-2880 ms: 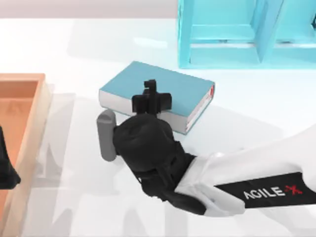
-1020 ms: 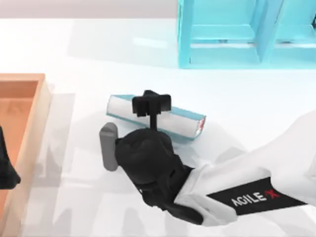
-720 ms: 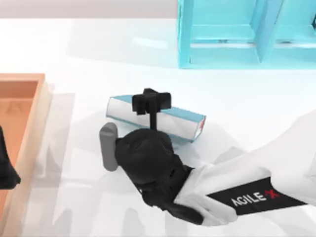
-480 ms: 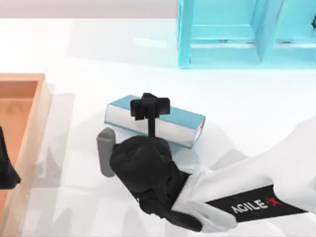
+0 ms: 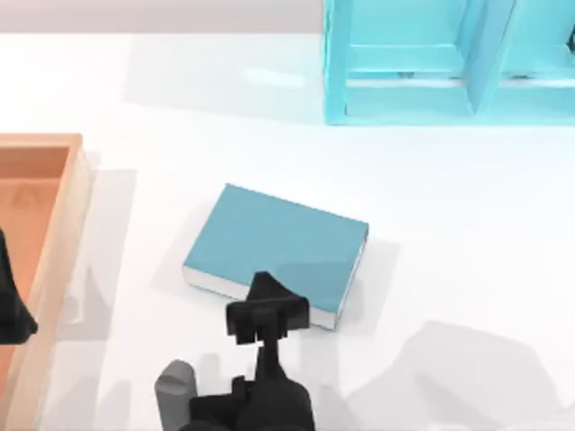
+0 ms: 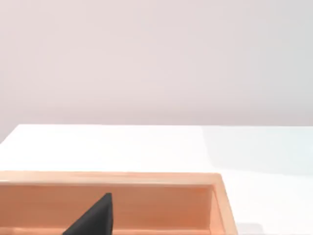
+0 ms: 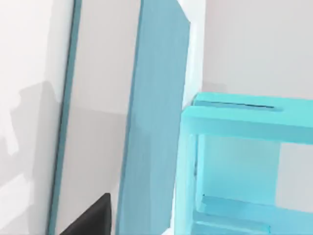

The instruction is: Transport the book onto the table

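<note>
From the book [image 5: 277, 250], I see bare desk [image 5: 467, 233] on its right and far sides. The shelf unit [image 5: 449, 63] blocks beyond; the tray [image 5: 54, 260] walls off the left. My right end effector [image 5: 267, 316] crowds its near edge.

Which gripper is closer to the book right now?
Right. The right gripper sits at the book's near edge, over the table. The left gripper is parked far off over the tray.

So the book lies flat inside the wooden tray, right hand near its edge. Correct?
Not quite: the top view shows the book lying flat on the white table, apart from the tray. The right hand is at its near edge.
</note>
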Controlling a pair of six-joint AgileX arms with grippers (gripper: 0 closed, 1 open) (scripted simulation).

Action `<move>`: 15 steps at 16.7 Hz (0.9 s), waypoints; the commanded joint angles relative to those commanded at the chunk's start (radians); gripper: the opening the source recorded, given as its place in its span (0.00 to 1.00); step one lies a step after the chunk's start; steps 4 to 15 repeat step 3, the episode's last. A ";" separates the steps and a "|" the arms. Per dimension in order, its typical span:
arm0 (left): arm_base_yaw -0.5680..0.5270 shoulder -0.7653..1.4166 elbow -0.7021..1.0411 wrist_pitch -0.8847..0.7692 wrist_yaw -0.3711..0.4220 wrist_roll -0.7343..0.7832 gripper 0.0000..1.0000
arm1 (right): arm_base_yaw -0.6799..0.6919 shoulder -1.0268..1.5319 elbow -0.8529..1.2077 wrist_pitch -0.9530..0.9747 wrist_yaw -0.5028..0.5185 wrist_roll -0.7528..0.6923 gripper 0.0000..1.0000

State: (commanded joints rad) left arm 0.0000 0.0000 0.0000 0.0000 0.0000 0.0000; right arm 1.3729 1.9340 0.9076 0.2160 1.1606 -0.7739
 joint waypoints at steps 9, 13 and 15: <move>0.000 0.000 0.000 0.000 0.000 0.000 1.00 | 0.053 -0.029 -0.018 -0.054 0.044 0.054 1.00; 0.000 0.000 0.000 0.000 0.000 0.000 1.00 | 0.053 -0.029 -0.018 -0.054 0.044 0.054 1.00; 0.000 0.000 0.000 0.000 0.000 0.000 1.00 | 0.053 -0.029 -0.018 -0.054 0.044 0.054 1.00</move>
